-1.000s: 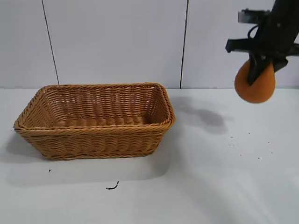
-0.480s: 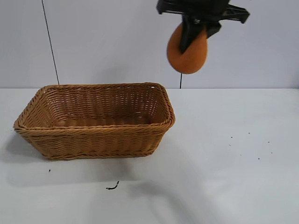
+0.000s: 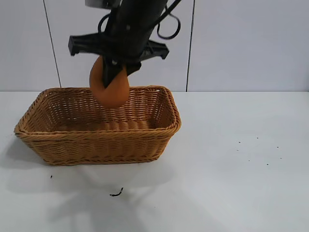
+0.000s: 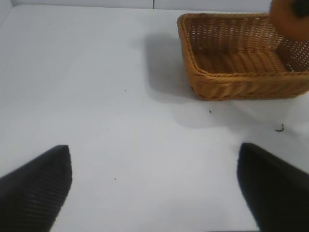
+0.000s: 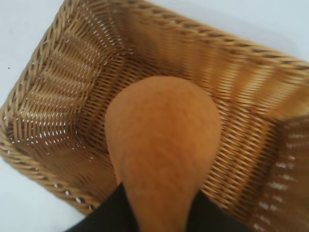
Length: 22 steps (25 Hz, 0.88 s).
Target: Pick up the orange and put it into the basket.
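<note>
The orange point(image 3: 110, 88) is a dull-orange rounded lump held in my right gripper point(image 3: 115, 72), which is shut on it and hangs above the middle of the tan wicker basket point(image 3: 99, 142). In the right wrist view the orange point(image 5: 161, 140) fills the middle, narrow end pinched between the black fingers point(image 5: 106, 212), with the basket's woven inside point(image 5: 72, 106) below it. In the left wrist view the basket point(image 4: 231, 82) sits far off, the orange point(image 4: 289, 19) above it. My left gripper point(image 4: 154, 188) is open and empty over bare table.
The white table point(image 3: 241, 169) has small dark specks and a black scrap point(image 3: 116, 193) in front of the basket. A white panelled wall point(image 3: 241, 43) stands behind.
My right gripper has carried the orange from the far right leftward, up and over, and now down above the basket's middle. The basket has not moved.
</note>
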Available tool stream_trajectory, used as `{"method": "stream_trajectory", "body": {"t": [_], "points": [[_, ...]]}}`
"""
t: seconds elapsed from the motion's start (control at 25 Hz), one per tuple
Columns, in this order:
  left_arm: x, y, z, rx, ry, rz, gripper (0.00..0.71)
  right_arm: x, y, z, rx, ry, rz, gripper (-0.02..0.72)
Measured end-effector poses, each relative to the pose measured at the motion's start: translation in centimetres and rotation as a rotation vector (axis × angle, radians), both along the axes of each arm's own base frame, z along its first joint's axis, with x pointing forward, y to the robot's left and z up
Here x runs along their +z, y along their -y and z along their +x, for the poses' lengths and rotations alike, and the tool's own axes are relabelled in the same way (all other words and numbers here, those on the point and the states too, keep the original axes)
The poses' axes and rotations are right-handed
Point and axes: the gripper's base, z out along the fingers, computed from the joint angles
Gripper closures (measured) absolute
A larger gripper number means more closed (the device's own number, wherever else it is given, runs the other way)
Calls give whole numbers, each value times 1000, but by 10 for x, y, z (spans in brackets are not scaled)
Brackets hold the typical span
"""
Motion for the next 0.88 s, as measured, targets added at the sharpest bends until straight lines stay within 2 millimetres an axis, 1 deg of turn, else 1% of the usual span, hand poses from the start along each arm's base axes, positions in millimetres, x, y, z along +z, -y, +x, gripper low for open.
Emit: {"method": "stream_trajectory", "body": {"t": [0.08, 0.12, 0.16, 0.2, 0.28, 0.36, 0.48, 0.6, 0.72, 0.88], "points": [[0, 0, 0, 0, 0, 0, 44, 1, 0, 0, 1, 4, 0, 375], [0, 0, 0, 0, 0, 0, 44, 2, 0, 0, 2, 8, 0, 274], [0, 0, 0, 0, 0, 0, 44, 3, 1, 0, 4, 12, -4, 197], [0, 0, 0, 0, 0, 0, 44, 6, 1, 0, 6, 17, -6, 149], [0, 0, 0, 0, 0, 0, 44, 12, 2, 0, 11, 18, -19, 93], [0, 0, 0, 0, 0, 0, 44, 20, 4, 0, 17, 18, -40, 77], [0, 0, 0, 0, 0, 0, 44, 40, 10, 5, 7, 13, -62, 72], [0, 0, 0, 0, 0, 0, 44, 62, 29, 18, -37, 10, -73, 72], [0, 0, 0, 0, -2, 0, 44, 76, 60, 37, -107, 21, -91, 72], [0, 0, 0, 0, -1, 0, 44, 76, 122, 64, -236, 5, -151, 72]]}}
